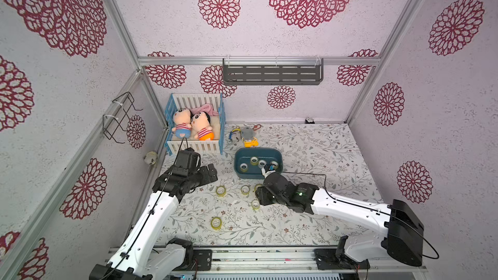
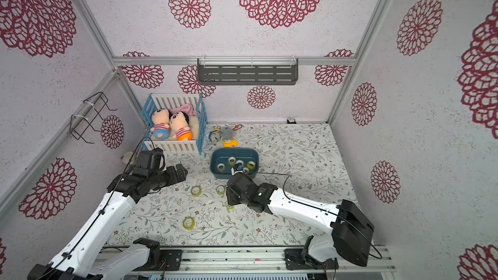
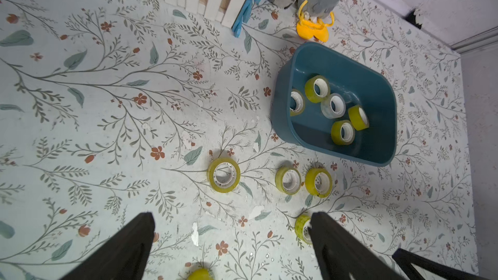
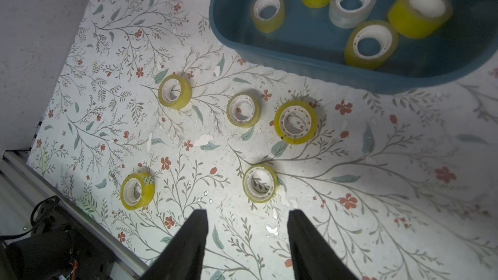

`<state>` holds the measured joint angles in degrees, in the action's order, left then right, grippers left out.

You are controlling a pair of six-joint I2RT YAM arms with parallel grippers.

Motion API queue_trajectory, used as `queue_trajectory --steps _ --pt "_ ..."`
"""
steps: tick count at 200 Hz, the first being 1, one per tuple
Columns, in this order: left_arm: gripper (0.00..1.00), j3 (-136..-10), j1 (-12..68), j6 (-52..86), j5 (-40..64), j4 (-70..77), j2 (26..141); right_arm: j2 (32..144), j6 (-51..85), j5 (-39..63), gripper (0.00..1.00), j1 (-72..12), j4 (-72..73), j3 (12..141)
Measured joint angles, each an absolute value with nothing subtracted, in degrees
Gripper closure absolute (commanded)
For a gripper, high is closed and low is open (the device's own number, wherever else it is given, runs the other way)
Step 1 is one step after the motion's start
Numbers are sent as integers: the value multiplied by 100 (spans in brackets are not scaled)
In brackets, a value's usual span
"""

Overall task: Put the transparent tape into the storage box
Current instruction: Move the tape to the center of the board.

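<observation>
The storage box (image 1: 277, 154) (image 3: 377, 87) (image 4: 231, 30) is a teal tub at mid-table. Several rolls of transparent tape lie in it; one is clear grey (image 4: 351, 2), and a yellow one (image 4: 420, 12) lies tilted and blurred. Several more yellowish rolls lie flat on the floral table in front of the box, such as one roll (image 4: 260, 183) (image 1: 255, 204). My right gripper (image 4: 248, 212) hangs open and empty above that roll's near side. My left gripper (image 3: 233, 215) (image 1: 211, 175) is open wide and empty, to the left of the box, with one roll (image 3: 303, 228) beside a finger.
A blue-and-white toy crib (image 1: 195, 146) with two dolls stands at the back left. A grey plush with a yellow toy (image 1: 248, 137) lies just behind the box. A small plush (image 1: 151, 157) sits by the left wall. A metal rail (image 1: 269, 254) runs along the front edge.
</observation>
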<state>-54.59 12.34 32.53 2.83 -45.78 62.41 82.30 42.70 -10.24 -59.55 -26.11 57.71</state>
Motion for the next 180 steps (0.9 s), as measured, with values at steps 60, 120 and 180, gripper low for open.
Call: queue_trajectory --steps 60,120,180 --pt "3 -5459 257 3144 1035 -4425 7183 9472 4995 -1365 34 -7039 -2626 6584" --pt "3 -5459 -60 3100 1094 -4226 6910 10965 4956 -1350 32 -7529 -3006 8099" --pt "3 -5459 -60 3085 1151 -4224 6910 11983 4799 -1378 32 -7686 -3726 9115"
